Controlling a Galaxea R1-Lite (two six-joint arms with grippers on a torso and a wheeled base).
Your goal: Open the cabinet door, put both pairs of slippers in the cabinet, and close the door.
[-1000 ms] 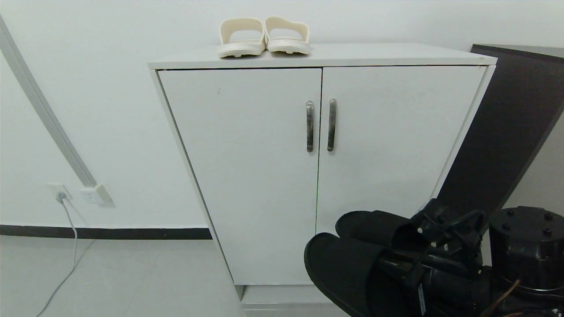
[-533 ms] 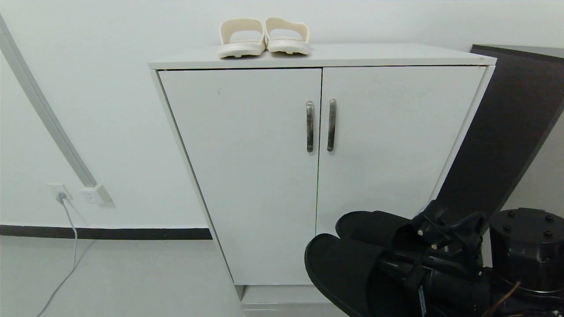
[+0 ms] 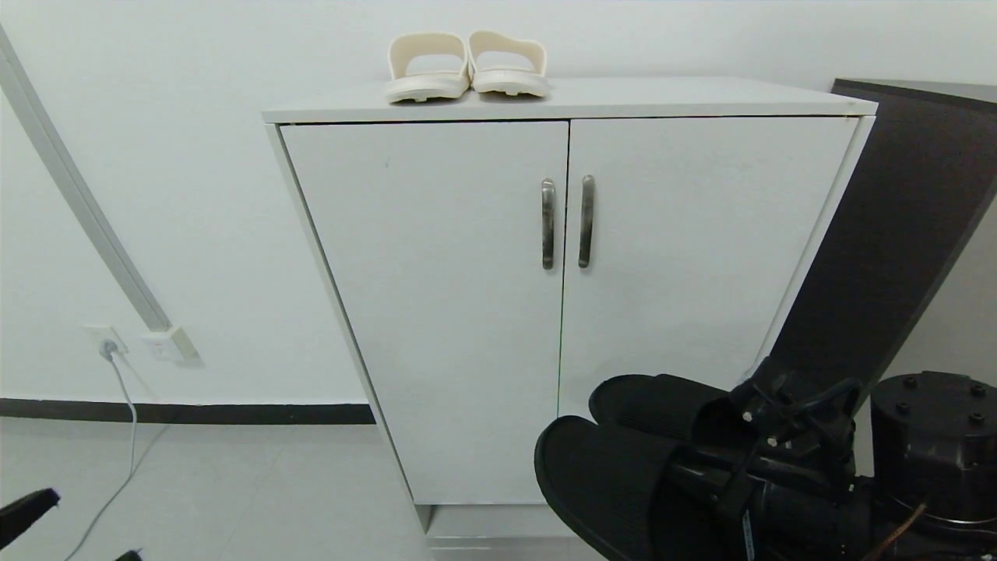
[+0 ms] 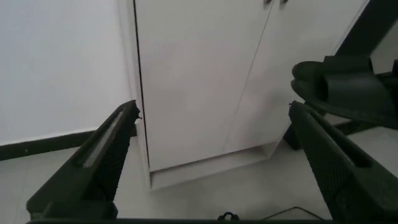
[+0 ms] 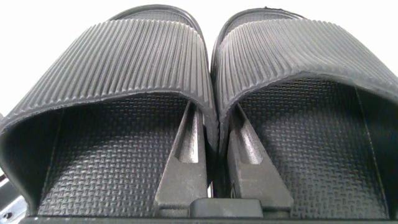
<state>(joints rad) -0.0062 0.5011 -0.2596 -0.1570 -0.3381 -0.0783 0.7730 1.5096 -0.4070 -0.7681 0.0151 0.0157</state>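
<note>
The white cabinet stands against the wall with both doors shut, its two metal handles side by side at the centre seam. A cream pair of slippers rests on its top. Low in front of the right door, my right gripper is shut on the black pair of slippers, one finger inside each slipper, pinching their inner walls together. My left gripper is open and holds nothing, low and to the left of the cabinet's base; one fingertip shows at the lower left of the head view.
A dark panel leans against the wall to the right of the cabinet. A wall socket with a grey cable sits low on the left. Grey floor lies open in front of the left door.
My left gripper's fingertip has come into the head view at the bottom left. The right gripper and the black slippers have stayed in place. The cabinet doors remain shut.
</note>
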